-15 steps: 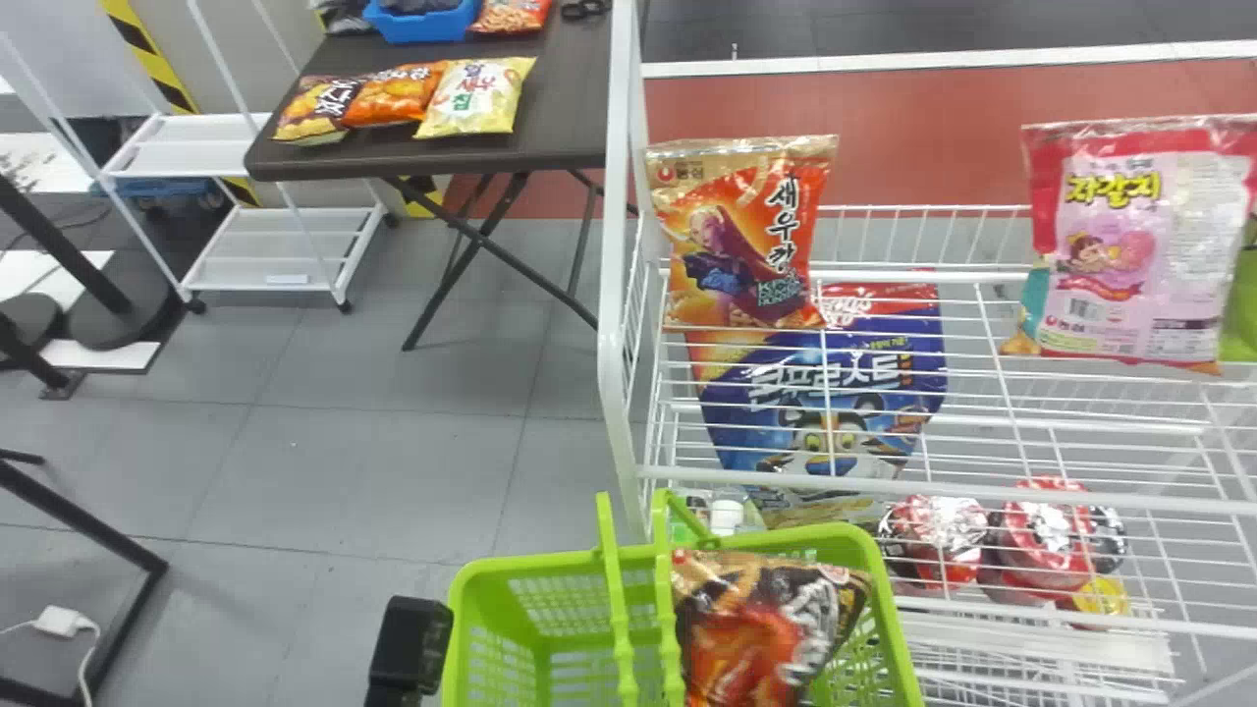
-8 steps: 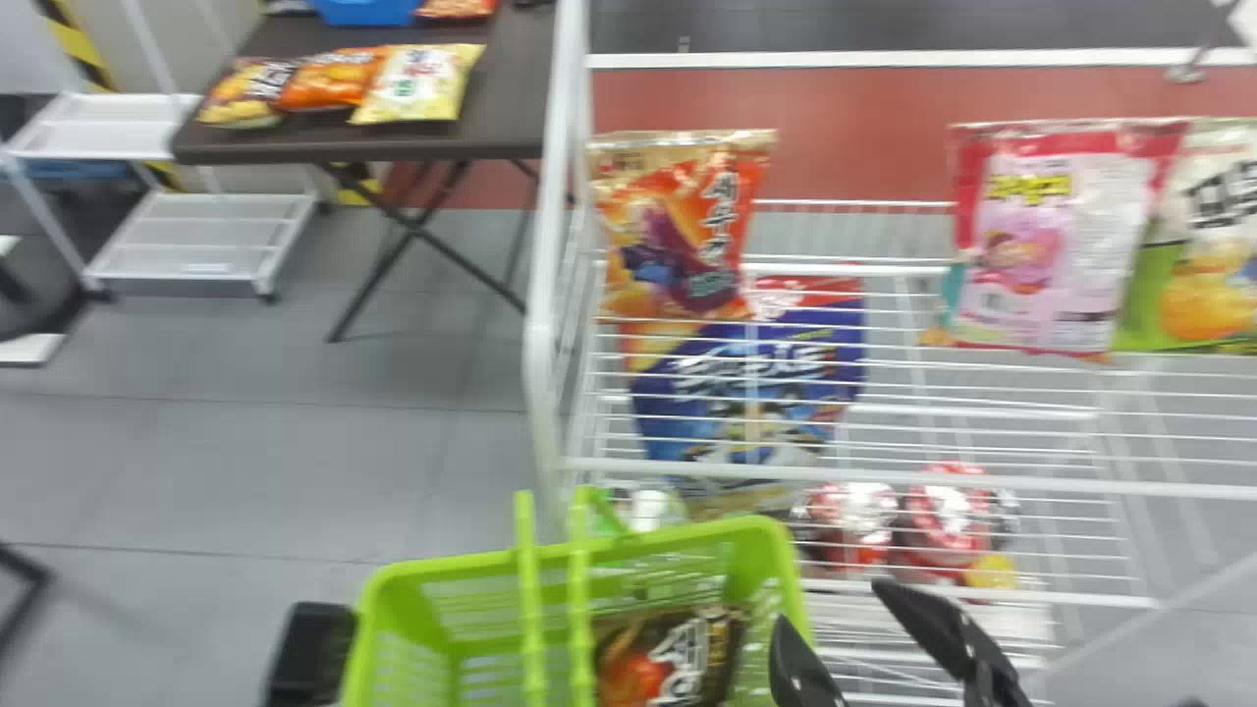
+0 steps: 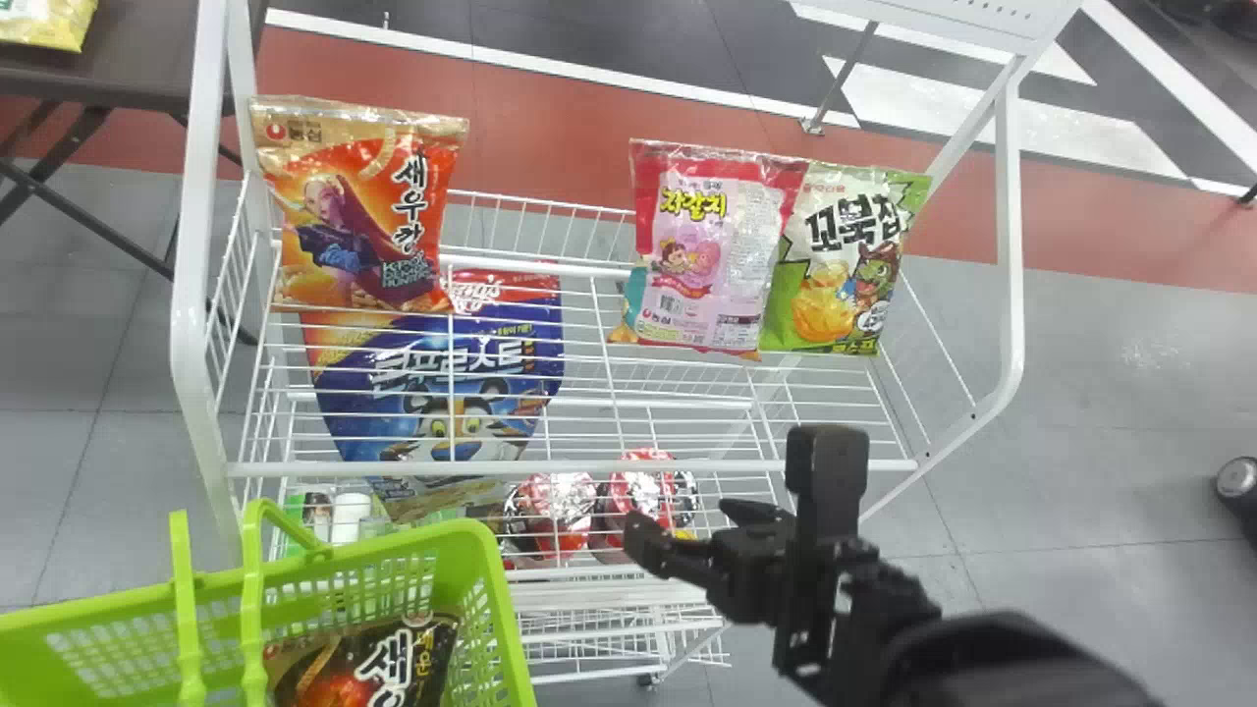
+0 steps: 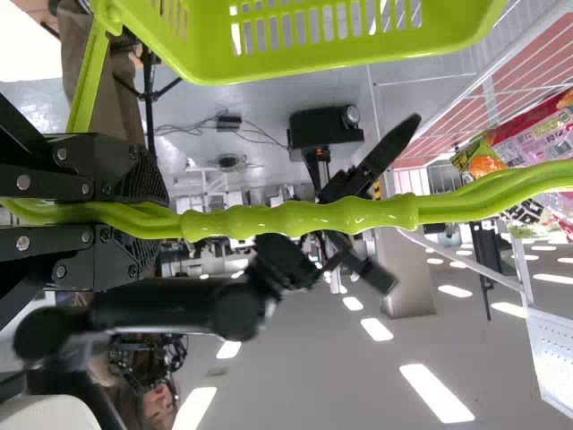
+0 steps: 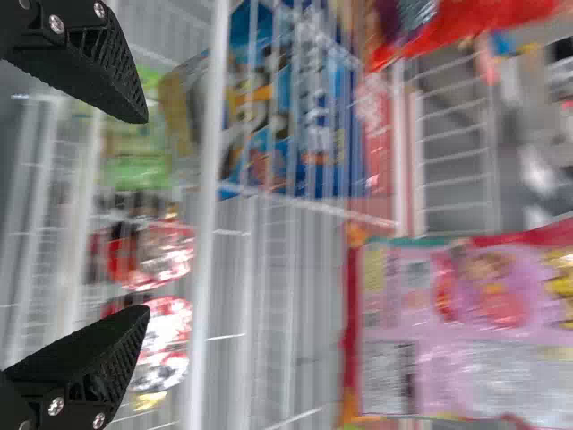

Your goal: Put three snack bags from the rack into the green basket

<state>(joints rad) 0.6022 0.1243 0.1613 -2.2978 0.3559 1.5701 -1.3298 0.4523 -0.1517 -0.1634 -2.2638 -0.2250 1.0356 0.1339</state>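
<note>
The right claw [image 5: 139, 216] was spread and empty; the pink bag [image 3: 705, 260] looked light, slippery and crushable, best pinched by its top seam [image 3: 699, 150].

A brick-red floor strip [image 3: 550, 128] crosses the room, with a white line [image 3: 324, 27] along its far edge. Beyond the strip the floor turns to dark tiles [image 3: 628, 39], marked toward the right by broad slanting white bands [image 3: 992, 118]. On its near side lie grey tiles [image 3: 1080, 393] with thin straight seams. By the strip's left end stands a dark folding table [image 3: 118, 59] on crossed black legs [image 3: 88, 221]. High above the strip's level, a grey ceiling [image 4: 340, 394] carries bright rectangular lights [image 4: 434, 392], near a plain column [image 4: 407, 287].
</note>
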